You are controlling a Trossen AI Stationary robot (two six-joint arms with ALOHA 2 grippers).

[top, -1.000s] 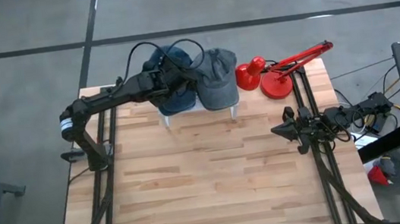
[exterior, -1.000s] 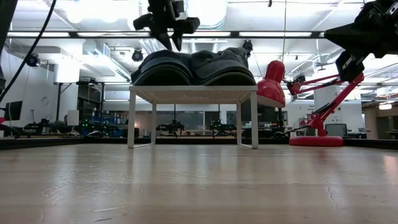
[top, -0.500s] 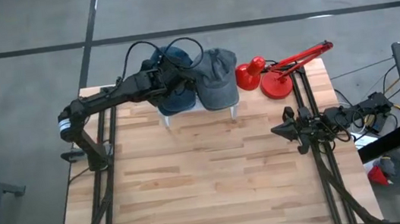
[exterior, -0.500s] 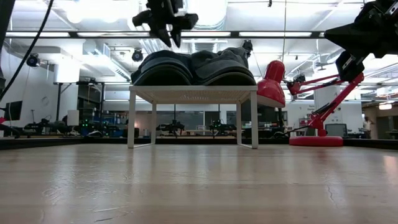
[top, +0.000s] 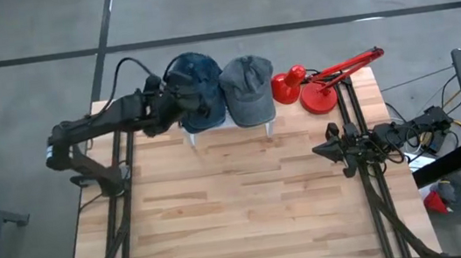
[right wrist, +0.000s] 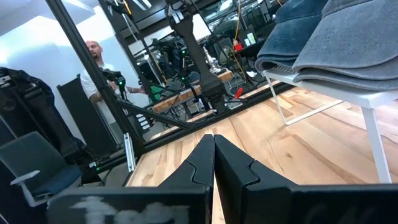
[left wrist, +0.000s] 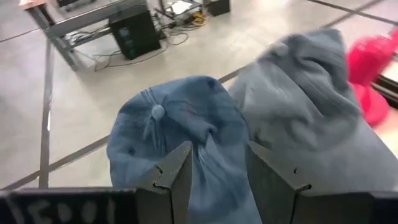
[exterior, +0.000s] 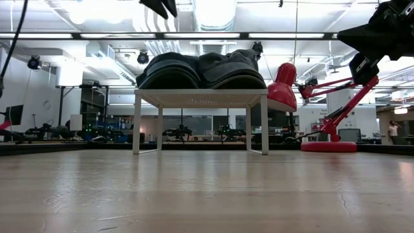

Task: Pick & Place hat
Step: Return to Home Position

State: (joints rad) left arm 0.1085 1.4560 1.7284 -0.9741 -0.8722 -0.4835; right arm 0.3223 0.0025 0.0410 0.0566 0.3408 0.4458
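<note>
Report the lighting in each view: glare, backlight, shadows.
Low view: ceiling lights glare white, leaving the caps on the shelf and the left gripper as dark shapes; the table shows a pale sheen. High view: even light, no hard shadows. Right wrist view: bright wash near the person.

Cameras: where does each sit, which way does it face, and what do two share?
High view: above the table, straight down; both arms whole.
Low view: table-top height, level toward the white shelf; left claw at top.
Left wrist view: down onto blue cap and grey cap; its own open fingers.
Right wrist view: across the table to the shelf; right claw, shut.
Both wrist views share the caps.
</note>
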